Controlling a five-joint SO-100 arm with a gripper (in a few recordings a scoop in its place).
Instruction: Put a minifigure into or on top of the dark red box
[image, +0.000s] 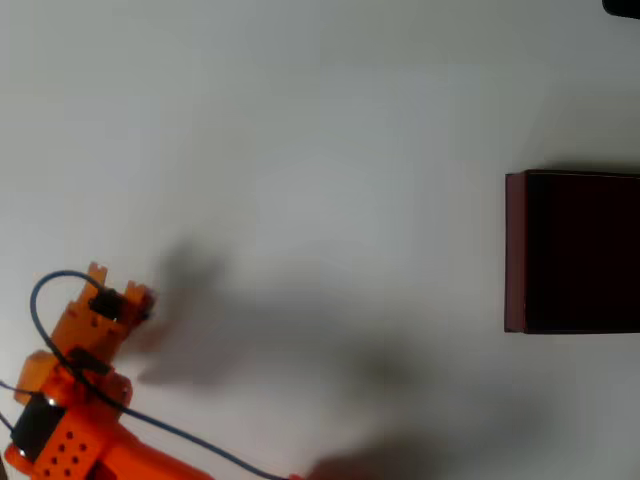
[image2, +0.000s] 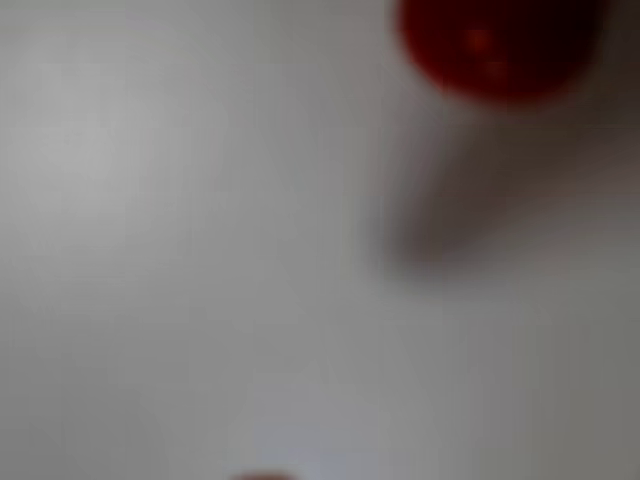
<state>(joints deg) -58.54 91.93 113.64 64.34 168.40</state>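
1. The minifigure (image2: 495, 45) shows in the wrist view as a blurred, bright red blob at the top right of the picture, with its shadow trailing down across the pale table (image2: 200, 250). It looks to be held between the fingers, though the blur is too heavy to be sure.
2. I'd judge it light, hard plastic and smooth, so it could easily squirt out of a pinch or tip over. The body, across its widest part, seems the safest place to hold it.
3. The overhead view gives the layout: the orange gripper (image: 135, 300) sits low at the left, and the dark red box (image: 572, 252) stands well apart at the right edge, its dark interior open upward.
4. The fingers are partly open.
5. In the overhead view a small red bit shows at the gripper tip, too tiny to name.
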